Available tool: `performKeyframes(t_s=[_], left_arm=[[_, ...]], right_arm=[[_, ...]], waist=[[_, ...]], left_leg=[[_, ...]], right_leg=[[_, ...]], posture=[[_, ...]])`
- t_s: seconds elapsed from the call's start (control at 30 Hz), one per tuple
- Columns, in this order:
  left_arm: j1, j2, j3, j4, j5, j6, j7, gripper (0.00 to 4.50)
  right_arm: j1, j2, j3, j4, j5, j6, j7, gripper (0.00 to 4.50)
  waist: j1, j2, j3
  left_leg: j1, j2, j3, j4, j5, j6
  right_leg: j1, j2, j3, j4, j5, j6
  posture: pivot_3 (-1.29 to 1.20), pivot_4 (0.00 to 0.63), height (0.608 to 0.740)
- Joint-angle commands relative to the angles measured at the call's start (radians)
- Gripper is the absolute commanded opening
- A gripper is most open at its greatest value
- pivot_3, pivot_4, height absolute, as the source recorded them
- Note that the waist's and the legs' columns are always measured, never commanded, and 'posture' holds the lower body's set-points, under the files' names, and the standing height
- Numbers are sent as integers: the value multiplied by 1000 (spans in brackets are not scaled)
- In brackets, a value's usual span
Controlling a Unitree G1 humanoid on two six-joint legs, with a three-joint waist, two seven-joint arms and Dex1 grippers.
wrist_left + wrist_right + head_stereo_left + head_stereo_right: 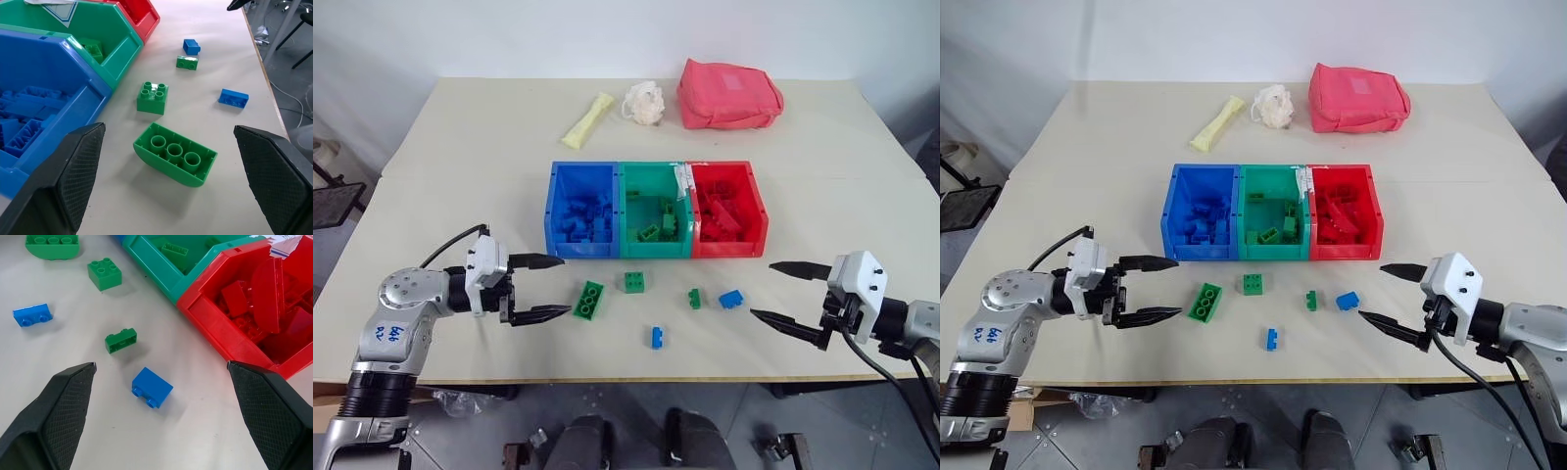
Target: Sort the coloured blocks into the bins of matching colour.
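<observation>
The setting is looking like a robot test room or lab. A plain cream table (862, 206) is standing against a bare white wall (509, 34), and black chair legs (288, 29) and loose cables (293, 105) are lying on the grey floor (460, 431) beside it.

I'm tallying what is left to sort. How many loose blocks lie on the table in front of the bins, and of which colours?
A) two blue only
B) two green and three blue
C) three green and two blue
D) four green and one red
C: on the table lie a long green block, a square green block and a small green block, plus one blue block and another blue block.
</observation>
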Motion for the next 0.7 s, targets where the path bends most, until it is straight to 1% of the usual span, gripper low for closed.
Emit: performKeyframes(t_s=[0.03, 0.13, 0.2, 0.27, 0.37, 0.43, 0.47, 0.57, 0.7], left_arm=[[-14, 2, 4, -3, -13, 12, -5, 4475], [-27, -6, -1, -19, -10, 54, 33, 4475], [-35, -13, 4, -32, -47, 117, 42, 4475], [-41, -23, 0, -55, -62, 154, 55, 4475], [-33, -32, -3, -64, -57, 130, 36, 4475], [-19, -40, 5, -46, -54, 75, 1, 4475], [-11, -44, 12, -31, -55, 43, -19, 4475], [10, -33, 18, -5, -48, 8, -51, 4475], [40, -18, 26, -14, -51, 2, -64, 4475]], right_arm=[[-8, 4, -10, -8, 3, -20, -9, 4500], [-17, 0, 3, -15, 5, 17, -28, 4500], [-19, -12, 13, -18, 10, 54, -35, 4500], [-29, -9, 6, -1, -1, 85, -72, 4500], [-4, -24, -21, 6, -6, 94, -67, 4500], [48, -49, -64, 9, -9, 116, -52, 4500], [102, -63, -104, 11, -18, 112, -33, 4500], [213, -88, -182, -8, -31, 108, -1, 4500], [268, -90, -241, -89, 1, 151, 1, 4500]], waist=[[0, 0, 0], [0, 0, 0], [0, 0, 0], [0, 0, 0], [1, 0, 0], [2, 0, 0], [4, 0, 0], [4, 0, 0], [-2, 0, 0]], left_leg=[[0, 0, 0, 0, 0, 0], [0, 0, 0, 0, 0, 0], [0, 0, 0, 0, 0, 0], [0, 0, 0, 0, 0, 0], [0, 0, 0, 0, 0, 0], [0, 0, 0, 0, 0, 0], [0, 0, 0, 0, 0, 0], [0, 0, 0, 0, 0, 0], [0, 1, 1, 0, 0, 0]], right_leg=[[0, 0, 0, 0, 0, 0], [0, 0, 0, 0, 0, 0], [0, 0, 0, 0, 0, 0], [0, 0, 0, 0, 0, 0], [0, 0, 0, 1, 0, 0], [0, 0, 0, 1, 0, 0], [0, 0, 0, 0, 0, 0], [0, 0, -1, -1, 0, 0], [1, 0, 0, -1, 0, 0]], posture=[[0, 150, 740], [0, 150, 740], [0, 150, 740], [0, 150, 740], [0, 150, 740], [0, 150, 740], [0, 150, 740], [0, 150, 740], [0, 150, 740]])
